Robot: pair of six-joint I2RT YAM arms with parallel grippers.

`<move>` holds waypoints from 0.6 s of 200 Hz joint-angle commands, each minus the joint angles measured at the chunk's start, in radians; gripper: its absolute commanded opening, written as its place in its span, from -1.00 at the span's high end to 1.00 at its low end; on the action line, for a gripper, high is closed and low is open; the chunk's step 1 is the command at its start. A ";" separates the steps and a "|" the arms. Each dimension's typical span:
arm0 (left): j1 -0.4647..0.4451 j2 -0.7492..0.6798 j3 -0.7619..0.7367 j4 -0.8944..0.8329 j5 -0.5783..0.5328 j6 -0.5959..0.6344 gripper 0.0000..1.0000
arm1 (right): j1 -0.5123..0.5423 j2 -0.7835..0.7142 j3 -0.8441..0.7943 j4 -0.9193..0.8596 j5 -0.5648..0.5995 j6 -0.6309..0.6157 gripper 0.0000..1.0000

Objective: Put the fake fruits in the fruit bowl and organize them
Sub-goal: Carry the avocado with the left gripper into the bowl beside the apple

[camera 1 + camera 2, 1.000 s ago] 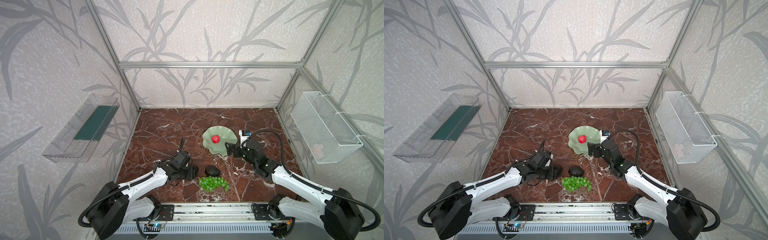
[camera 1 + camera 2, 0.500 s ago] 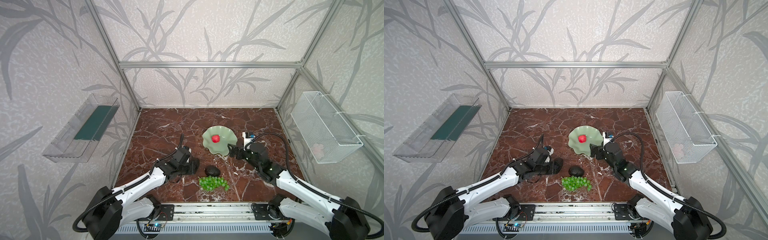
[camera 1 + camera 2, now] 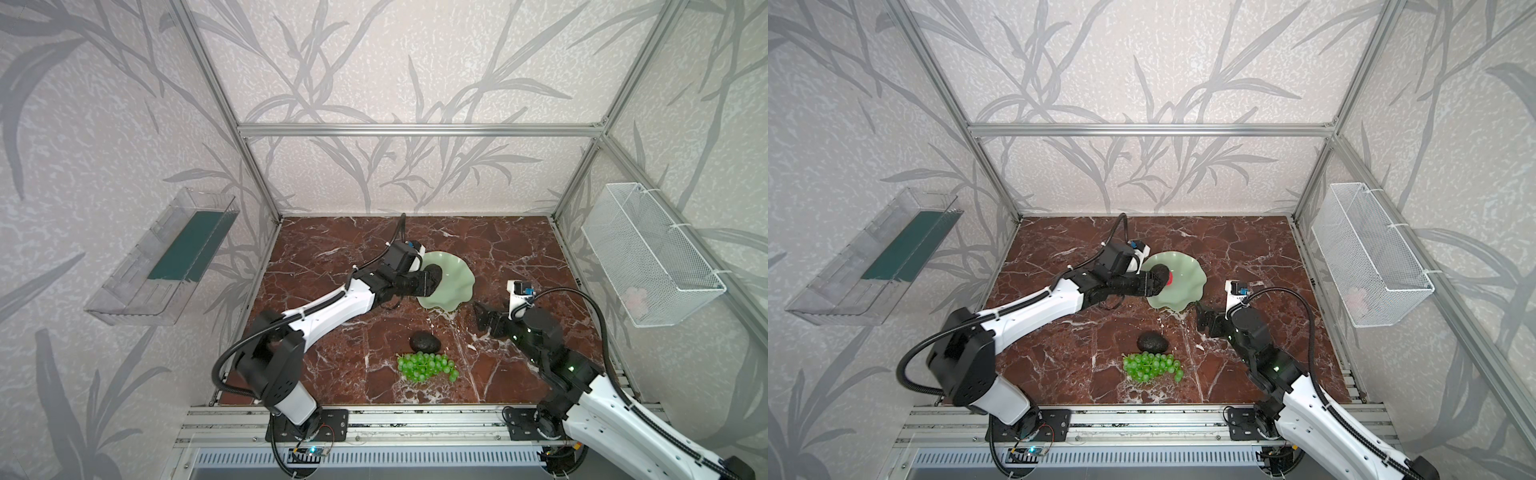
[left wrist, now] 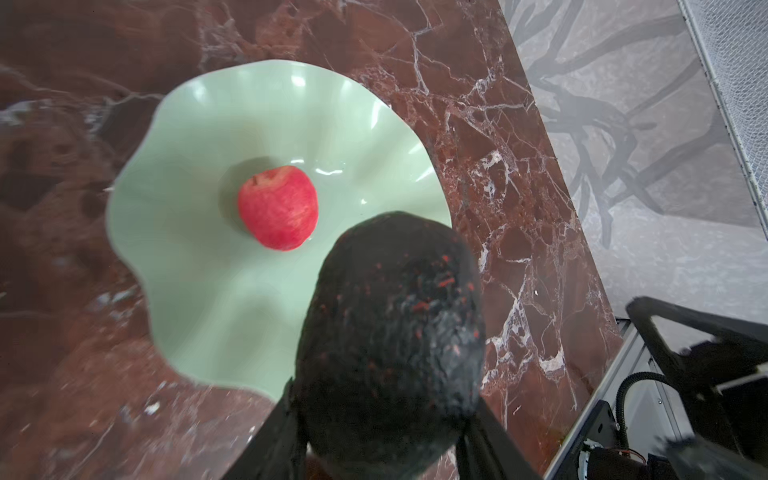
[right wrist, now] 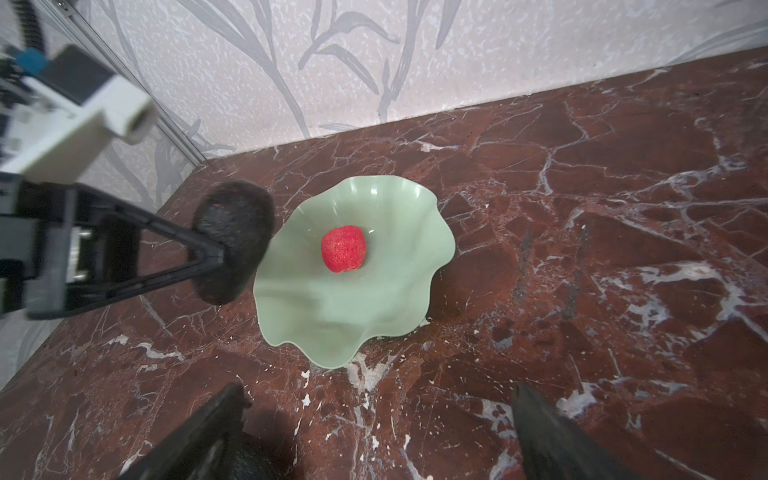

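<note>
Avocado [image 4: 390, 332] poised over fruit bowl [image 5: 353, 332] rim.
Left gripper [image 3: 429, 280] clamps it above the wavy edge, apple [image 4: 277, 206] resting inside; right gripper [image 5: 376, 399] stands wide apart, empty, nearby.

Pale walls [image 3: 374, 62] papered with grey bamboo-leaf silhouettes enclose a red-brown, white-veined marble tabletop [image 3: 328, 249]. A silver aluminium frame [image 3: 415, 129] edges the walls. A clear plastic tray [image 3: 137, 286] hangs on the left wall and a white wire-mesh basket [image 3: 640, 249] on the right.
</note>
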 commanded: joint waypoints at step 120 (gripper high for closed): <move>-0.033 0.464 0.385 -0.110 0.025 0.011 0.17 | 0.005 -0.080 -0.027 -0.109 0.018 0.020 -0.98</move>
